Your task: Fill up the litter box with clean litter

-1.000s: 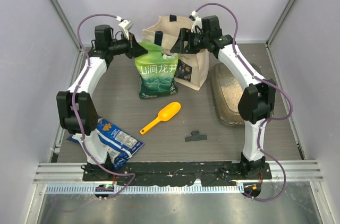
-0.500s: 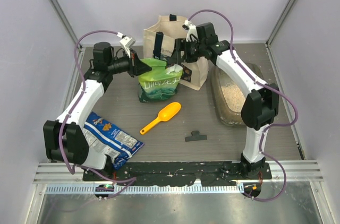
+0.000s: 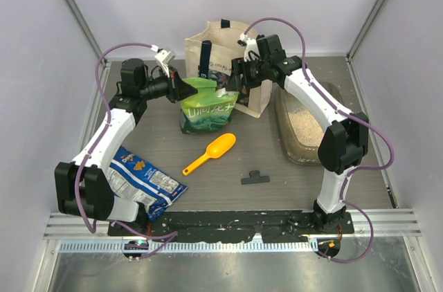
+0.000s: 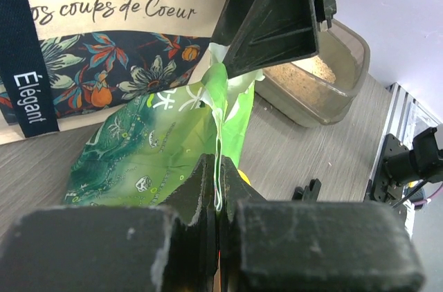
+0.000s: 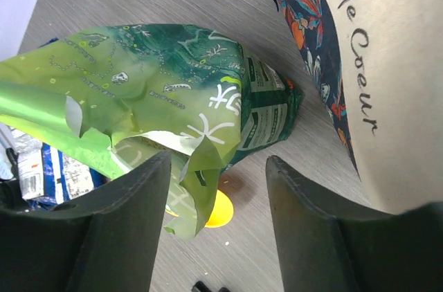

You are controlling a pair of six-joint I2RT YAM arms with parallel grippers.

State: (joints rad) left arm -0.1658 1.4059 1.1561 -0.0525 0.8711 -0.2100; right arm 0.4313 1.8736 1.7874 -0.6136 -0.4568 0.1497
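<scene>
The green-and-white pouch [image 3: 204, 108] stands in front of the tote bag. My left gripper [image 3: 181, 88] is shut on its top left edge; the left wrist view shows the thin green film [image 4: 220, 167] pinched between the fingers. My right gripper [image 3: 232, 84] is open at the pouch's top right corner, with a torn flap of the pouch [image 5: 201, 160] hanging between its fingers, nearer the left one. The litter box [image 3: 287, 143] lies at the right with a layer of pale clean litter [image 3: 304, 122] inside, also visible from the left wrist as litter [image 4: 304, 70] in the litter box [image 4: 342, 74].
A cream tote bag [image 3: 225, 46] stands behind the pouch. A yellow scoop [image 3: 211, 152] and a black clip [image 3: 254, 178] lie on the table in the middle. A blue snack bag [image 3: 142, 181] lies at the near left by the left arm's base.
The left arm swung forward and brought the pouch's top with it. The right gripper came down to the pouch's top corner and its jaws have narrowed around the flap.
</scene>
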